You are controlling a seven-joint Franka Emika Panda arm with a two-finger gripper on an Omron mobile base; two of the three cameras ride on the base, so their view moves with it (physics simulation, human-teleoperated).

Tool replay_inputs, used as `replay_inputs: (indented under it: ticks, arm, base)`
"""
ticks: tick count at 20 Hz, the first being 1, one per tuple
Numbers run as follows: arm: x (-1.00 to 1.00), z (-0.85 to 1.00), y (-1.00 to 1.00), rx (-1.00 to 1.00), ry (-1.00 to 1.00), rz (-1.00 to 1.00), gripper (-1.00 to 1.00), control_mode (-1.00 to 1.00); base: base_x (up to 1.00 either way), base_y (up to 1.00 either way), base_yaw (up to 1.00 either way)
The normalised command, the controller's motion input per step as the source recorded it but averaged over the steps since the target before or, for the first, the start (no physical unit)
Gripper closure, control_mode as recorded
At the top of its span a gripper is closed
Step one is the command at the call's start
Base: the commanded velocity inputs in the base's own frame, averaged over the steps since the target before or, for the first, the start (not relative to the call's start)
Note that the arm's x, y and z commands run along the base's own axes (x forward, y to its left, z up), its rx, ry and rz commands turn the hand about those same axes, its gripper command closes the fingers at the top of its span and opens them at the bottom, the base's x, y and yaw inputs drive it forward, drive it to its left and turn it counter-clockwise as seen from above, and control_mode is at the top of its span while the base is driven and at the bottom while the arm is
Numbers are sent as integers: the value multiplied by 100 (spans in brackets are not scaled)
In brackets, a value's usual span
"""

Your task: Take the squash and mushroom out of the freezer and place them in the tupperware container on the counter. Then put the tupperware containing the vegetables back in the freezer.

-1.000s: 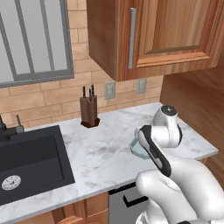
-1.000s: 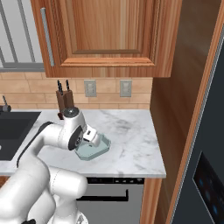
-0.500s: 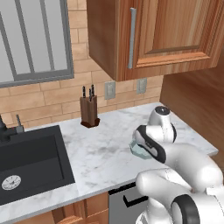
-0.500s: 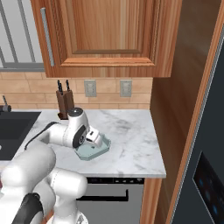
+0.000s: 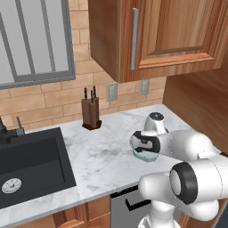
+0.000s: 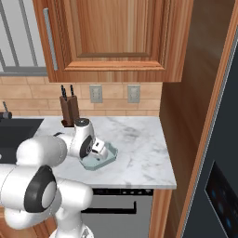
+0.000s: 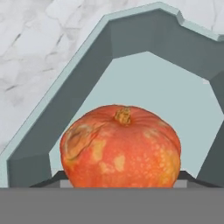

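Squash [image 7: 120,146] sitting in tupperware container [image 7: 78,83], right in front of tool.
Tool [image 6: 98,149] down over container on marble worktop [image 6: 139,158]; squash between tool's tips, stem up, resting on tray floor; can't tell whether gripped or loose, jaw gap unclear. Knife block [image 5: 90,112] well beyond tool, by brick wall.

No readable text, label, brand or number anywhere. Round dial [image 5: 11,185] at lower left of left base view, on dark sink [image 5: 31,164]: tick marks only, too small to read. Dark freezer [image 6: 216,186] at right edge of right base view carries faint panel marks, illegible. Wall outlets [image 6: 96,93] on brick backsplash: plain. Squash [image 7: 120,146] in tupperware container [image 7: 61,109]: no sticker or print.
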Motion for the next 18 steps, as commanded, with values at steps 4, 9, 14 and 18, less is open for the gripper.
replay_inputs:
  ticks: [4, 9, 14, 18]
  arm:
    - [0, -39, 6, -3, 0, 0, -100, -100]
    - [0, -2, 0, 0, 0, 0, -100, -100]
    - [-20, 25, 0, 0, -4, 0, -100, -100]
    - [-9, 36, -2, 0, -5, 0, -100, -100]
  base:
    - [0, 0, 0]
    - [0, 0, 0]
    - [0, 0, 0]
    - [0, 0, 0]
